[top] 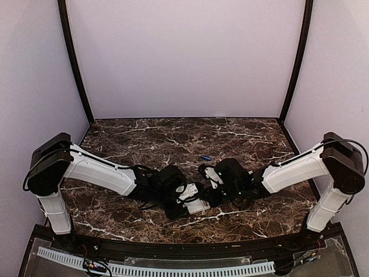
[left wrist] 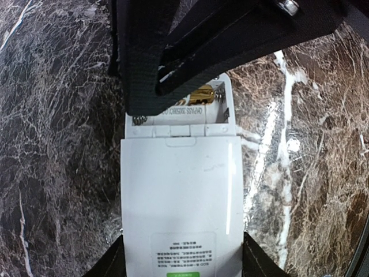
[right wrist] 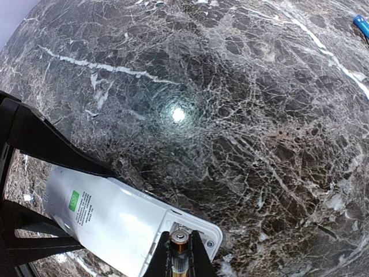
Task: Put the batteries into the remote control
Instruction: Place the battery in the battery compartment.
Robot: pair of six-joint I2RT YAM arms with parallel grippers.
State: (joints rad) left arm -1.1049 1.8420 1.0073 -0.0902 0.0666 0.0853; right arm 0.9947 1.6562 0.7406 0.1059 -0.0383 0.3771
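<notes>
Remote control (left wrist: 181,196) sits between left tool (left wrist: 181,264) and right tool (right wrist: 180,254), near-middle of counter (top: 173,138). One battery (right wrist: 180,245) at its right end. Loose battery (top: 204,156) on the counter behind, apart.

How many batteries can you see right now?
2. A blue battery lies loose on the table; a second battery sits in the right jaws at the remote's open end. Others may be hidden.

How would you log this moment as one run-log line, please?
left gripper: holding remote control, back up | right gripper: holding battery at open compartment | blue battery: loose on table
</notes>
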